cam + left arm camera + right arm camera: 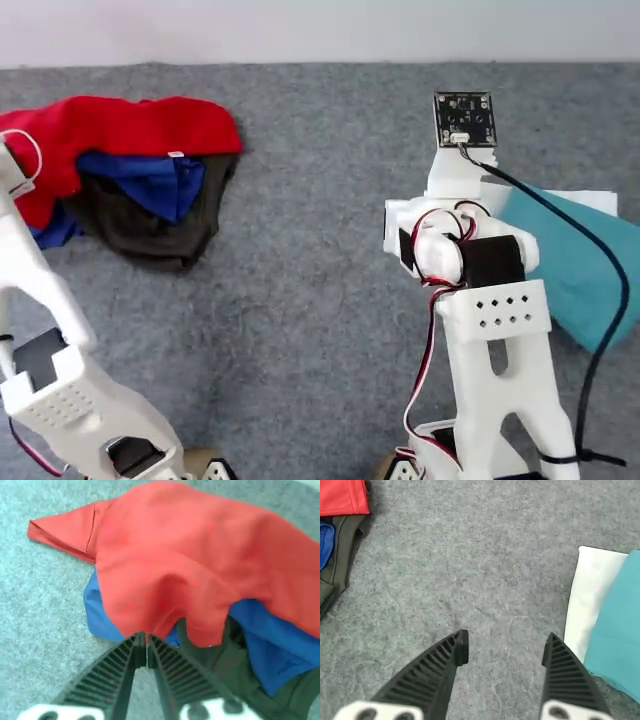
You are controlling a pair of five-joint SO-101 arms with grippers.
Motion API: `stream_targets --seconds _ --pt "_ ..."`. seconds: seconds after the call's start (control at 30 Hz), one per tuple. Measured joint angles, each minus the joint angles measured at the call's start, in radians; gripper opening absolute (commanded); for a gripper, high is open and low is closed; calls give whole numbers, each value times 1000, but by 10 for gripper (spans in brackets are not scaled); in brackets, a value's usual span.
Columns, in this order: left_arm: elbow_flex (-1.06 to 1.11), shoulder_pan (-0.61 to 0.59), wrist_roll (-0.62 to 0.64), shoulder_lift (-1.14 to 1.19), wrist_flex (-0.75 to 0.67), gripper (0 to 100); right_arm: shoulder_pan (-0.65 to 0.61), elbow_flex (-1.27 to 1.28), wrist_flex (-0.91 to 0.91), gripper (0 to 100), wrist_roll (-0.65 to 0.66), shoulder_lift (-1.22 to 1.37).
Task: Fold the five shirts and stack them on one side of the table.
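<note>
Done: teal shirt (555, 270) folded on white shirt (590, 197), 2 stacked. Outstanding: 3 heaped, red shirt (120, 125), blue shirt (150, 180), dark shirt (150, 230). Left gripper (146, 647) closed, empty, above red hem; right gripper (505, 647) open, empty.

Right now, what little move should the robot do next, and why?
Probably the left gripper should open and go down to the red shirt to grasp it. Its jaws are shut above the shirt's hem and hold nothing, the red shirt lies on top of the blue shirt and dark shirt, and the right gripper hovers open over bare table.
</note>
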Motion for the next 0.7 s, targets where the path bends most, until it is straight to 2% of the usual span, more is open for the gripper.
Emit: stream_targets --seconds 0.07,0.1,0.2,0.27,0.33,0.4,0.57,0.7 --pt "-2 -21 0 26 -32 242 0 0 0 235 0 2" --pt "-6 -37 0 55 -60 280 0 0 0 235 0 2" --pt "-12 -75 5 190 -176 261 0 0 0 235 0 11" --pt "-46 -81 5 299 -198 237 0 0 0 235 0 11" --pt "-120 -78 5 402 -172 126 0 0 0 235 0 11" --pt "-229 -77 26 476 -107 0 0 0 0 235 0 11" --pt "-615 -68 41 511 149 11 2 0 0 235 0 12" --pt "-965 2 41 511 356 11 -2 0 0 235 0 12"
